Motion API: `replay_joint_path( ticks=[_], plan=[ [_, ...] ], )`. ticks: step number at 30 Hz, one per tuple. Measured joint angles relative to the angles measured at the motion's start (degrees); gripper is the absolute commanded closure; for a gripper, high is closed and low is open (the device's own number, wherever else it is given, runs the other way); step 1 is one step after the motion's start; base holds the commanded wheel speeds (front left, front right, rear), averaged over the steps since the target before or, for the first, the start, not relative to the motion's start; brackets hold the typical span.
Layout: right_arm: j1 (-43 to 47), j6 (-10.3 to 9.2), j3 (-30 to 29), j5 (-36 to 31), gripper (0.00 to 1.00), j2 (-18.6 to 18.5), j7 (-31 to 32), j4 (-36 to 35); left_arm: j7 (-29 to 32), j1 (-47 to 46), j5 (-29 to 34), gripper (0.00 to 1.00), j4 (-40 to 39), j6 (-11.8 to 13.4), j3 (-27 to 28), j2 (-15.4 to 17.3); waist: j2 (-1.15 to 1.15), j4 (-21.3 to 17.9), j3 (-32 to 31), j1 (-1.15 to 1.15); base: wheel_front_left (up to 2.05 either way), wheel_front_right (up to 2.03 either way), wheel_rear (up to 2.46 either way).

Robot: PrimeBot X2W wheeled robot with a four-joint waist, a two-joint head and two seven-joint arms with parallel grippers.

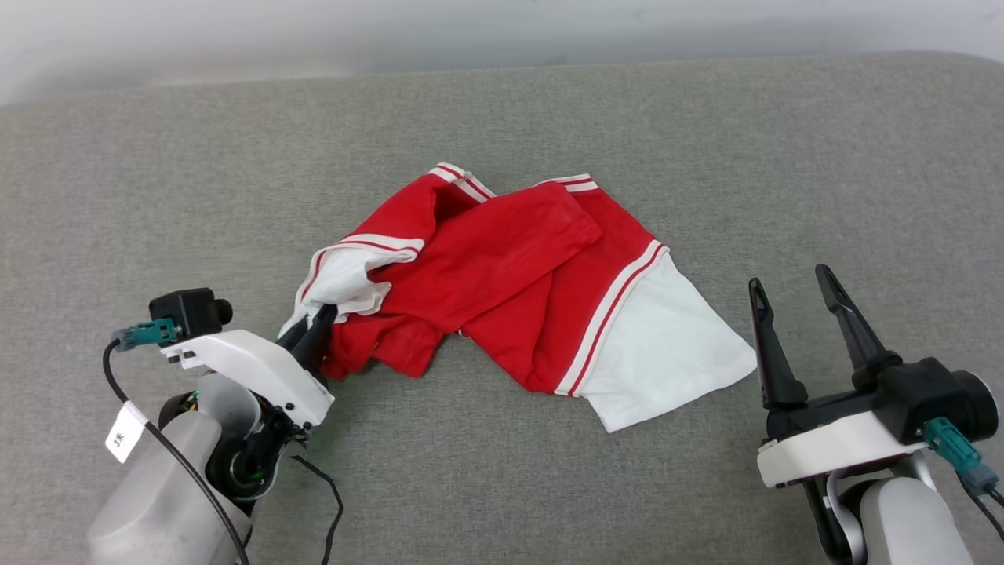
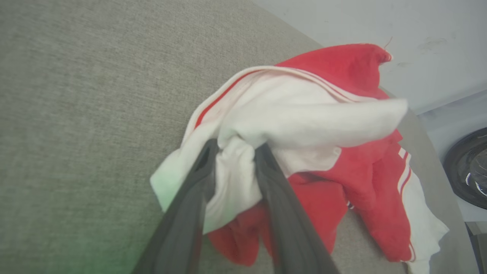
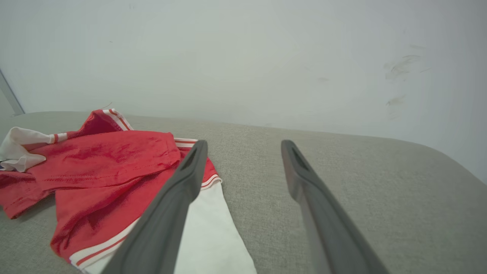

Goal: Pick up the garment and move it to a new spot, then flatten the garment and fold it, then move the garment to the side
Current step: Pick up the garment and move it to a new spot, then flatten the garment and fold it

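Note:
The garment (image 1: 502,267) lies crumpled on the grey cushioned surface (image 1: 706,141), red body bunched up, one white sleeve spread flat toward the right. At its left end, my left gripper (image 1: 318,318) has its fingers on the other white sleeve. The left wrist view shows a bunch of that white sleeve cloth (image 2: 304,114) pinched between the two fingers of the left gripper (image 2: 236,146). My right gripper (image 1: 788,286) stands open just right of the flat sleeve, holding nothing. In the right wrist view, the right gripper (image 3: 243,146) has the garment (image 3: 102,160) to its left.
The grey surface ends at a pale wall (image 3: 243,57) behind the garment. A dark round object (image 2: 468,171) sits beyond the surface's edge in the left wrist view. Bare grey surface lies on all sides of the garment.

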Motion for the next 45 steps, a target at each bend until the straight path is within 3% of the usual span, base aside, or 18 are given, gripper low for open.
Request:
replay_joint_path(
  ticks=[1, 8, 13, 15, 19, 24, 29, 36, 45],
  plan=[
    [0.0, 0.00, 0.1, -0.2, 0.00, 0.0, 0.0, 0.2, -0.7, -0.5, 0.2, 0.00, 1.6, 0.0, 0.0, -0.3, 0.00, 0.3, -0.1, 0.00, 0.00, 0.00, 0.00],
    [0.2, 0.00, 0.4, -1.1, 0.00, 0.0, 0.0, 1.3, -10.1, -3.5, 5.1, 0.00, 11.3, 2.1, 0.5, 0.5, 0.00, 1.7, -2.2, 0.00, 0.00, 0.00, 0.00],
    [1.7, 0.00, -0.4, -1.6, 0.00, 0.0, 0.0, 1.7, -14.9, -4.4, 11.6, 0.00, 12.1, 2.6, -0.2, 1.6, 0.00, 2.9, -4.7, 0.00, 0.00, 0.00, 0.00],
    [2.6, 0.00, -0.6, -1.7, 0.00, 0.0, 0.0, 1.8, -15.2, -4.2, 15.8, 0.00, 8.8, 3.3, 0.9, 2.5, 0.00, 3.5, -5.8, 0.00, 0.00, 0.00, 0.00],
    [3.9, 0.00, -1.2, -1.9, 0.00, 0.0, 0.0, 1.7, -15.4, 0.3, 28.6, 0.00, -5.8, 3.3, 5.1, 3.4, 0.00, 4.9, -8.0, 0.00, 0.00, 0.00, 0.00],
    [5.3, 0.00, -1.7, -2.1, 0.00, 0.0, 0.0, 1.6, -15.4, 12.3, 39.4, 0.00, -20.1, 4.1, 10.3, 0.5, 0.00, 6.3, -10.4, -0.01, 0.00, 0.00, 0.00],
    [6.7, 0.00, -1.9, -2.3, 0.00, 0.0, 0.0, 1.4, -15.4, 21.9, 46.7, 0.00, -28.2, 3.9, 13.3, -4.4, 0.00, 7.2, -12.0, -0.01, 0.00, 0.00, 0.00],
    [7.8, 0.00, -1.9, -2.5, 0.00, 0.0, 0.0, 1.4, -15.4, 29.4, 51.6, 0.00, -30.7, 2.2, 17.1, -10.6, 0.00, 7.4, -13.1, -0.01, 0.00, 0.00, 0.00],
    [8.5, 0.00, -0.9, -2.5, 0.00, 0.0, 0.0, 1.5, -15.4, 30.8, 55.0, 0.00, -30.2, -1.9, 22.2, -14.9, 0.00, 7.5, -12.9, -0.01, 0.00, 0.00, 0.00]
  ],
)
